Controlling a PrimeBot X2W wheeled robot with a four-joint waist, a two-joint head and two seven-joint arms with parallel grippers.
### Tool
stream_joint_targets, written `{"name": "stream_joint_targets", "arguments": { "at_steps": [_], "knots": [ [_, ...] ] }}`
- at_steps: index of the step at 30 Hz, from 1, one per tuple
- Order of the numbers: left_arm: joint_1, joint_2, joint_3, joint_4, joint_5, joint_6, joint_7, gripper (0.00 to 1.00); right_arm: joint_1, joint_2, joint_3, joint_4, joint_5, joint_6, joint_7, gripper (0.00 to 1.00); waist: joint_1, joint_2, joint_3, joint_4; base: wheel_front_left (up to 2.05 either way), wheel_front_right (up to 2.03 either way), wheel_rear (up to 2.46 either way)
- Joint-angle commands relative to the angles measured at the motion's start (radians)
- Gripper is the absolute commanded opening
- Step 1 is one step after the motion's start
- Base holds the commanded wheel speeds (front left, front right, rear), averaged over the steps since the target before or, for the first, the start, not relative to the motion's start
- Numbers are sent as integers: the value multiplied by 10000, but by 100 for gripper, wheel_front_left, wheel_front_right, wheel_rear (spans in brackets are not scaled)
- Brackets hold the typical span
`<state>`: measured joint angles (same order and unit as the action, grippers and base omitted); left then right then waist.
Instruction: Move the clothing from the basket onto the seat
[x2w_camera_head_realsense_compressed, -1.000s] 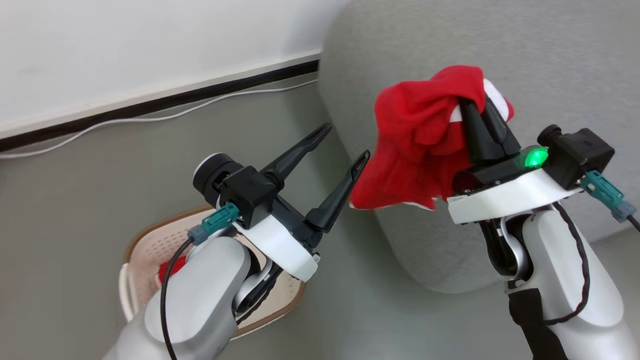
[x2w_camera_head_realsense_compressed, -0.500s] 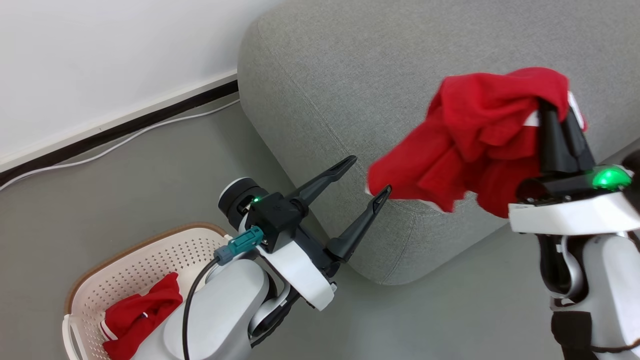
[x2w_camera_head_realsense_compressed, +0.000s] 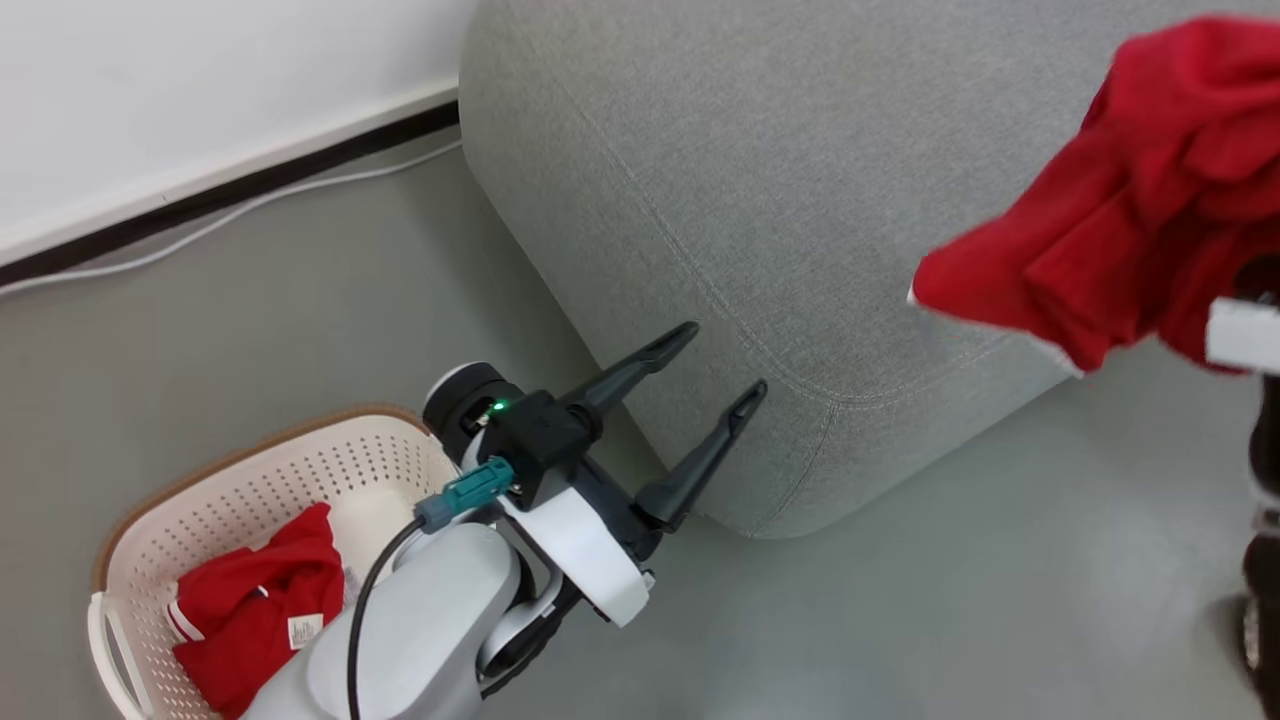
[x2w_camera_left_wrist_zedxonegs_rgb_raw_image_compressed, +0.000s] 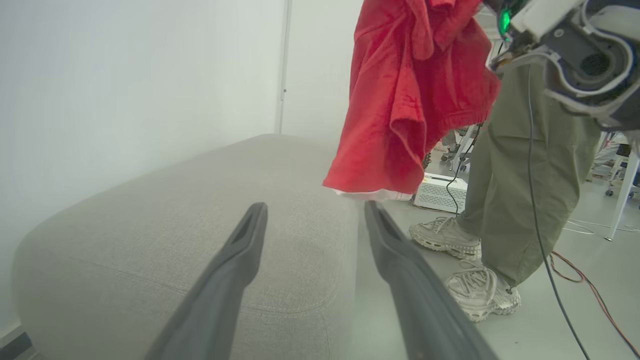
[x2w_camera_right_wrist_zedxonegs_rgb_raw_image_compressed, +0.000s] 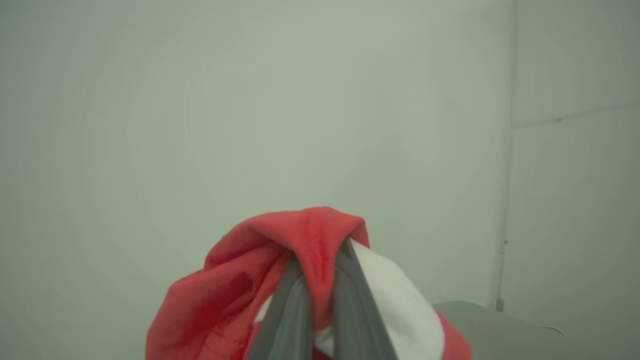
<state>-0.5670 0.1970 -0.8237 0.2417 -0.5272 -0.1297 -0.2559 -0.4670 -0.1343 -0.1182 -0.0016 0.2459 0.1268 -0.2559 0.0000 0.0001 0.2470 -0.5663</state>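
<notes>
One garment (x2w_camera_head_realsense_compressed: 1130, 230) pinched in right gripper (x2w_camera_right_wrist_zedxonegs_rgb_raw_image_compressed: 317, 260), now carried well clear of left gripper (x2w_camera_head_realsense_compressed: 722, 360), hanging over the seat (x2w_camera_head_realsense_compressed: 760, 180) edge. The left is spread, empty, with the second garment (x2w_camera_head_realsense_compressed: 255, 610) behind it in the basket (x2w_camera_head_realsense_compressed: 250, 455). Release looks next.

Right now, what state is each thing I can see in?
right gripper, shut on the held red garment.
held red garment, lifted, hanging bunched, not yet laid on the sofa.
left gripper, open, holding nothing.
second red garment, crumpled inside the basket.
basket, upright on the floor.
</notes>
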Motion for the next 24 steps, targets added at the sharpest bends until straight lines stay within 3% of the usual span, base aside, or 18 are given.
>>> {"name": "stream_joint_targets", "arguments": {
  "at_steps": [1, 9, 24],
  "knots": [
    [-336, 190, 382, -284, 46, -10, -59, 100, -599, -235, -31, -63, -16, 39, -59, 0, 0, -1, 348, 4, 0, 0, 0],
    [-96, 837, 596, -462, 283, -10, -59, 100, -2629, -749, -923, 1063, -437, 39, -59, 0, 0, -1, 1646, 47, 0, 0, 0],
    [-532, 1867, 568, -895, 392, -10, -59, 100, -5969, -2018, -2462, 3227, -1637, 39, -59, 0, 0, -1, 4279, 1048, 0, 0, 0]
  ]
}}
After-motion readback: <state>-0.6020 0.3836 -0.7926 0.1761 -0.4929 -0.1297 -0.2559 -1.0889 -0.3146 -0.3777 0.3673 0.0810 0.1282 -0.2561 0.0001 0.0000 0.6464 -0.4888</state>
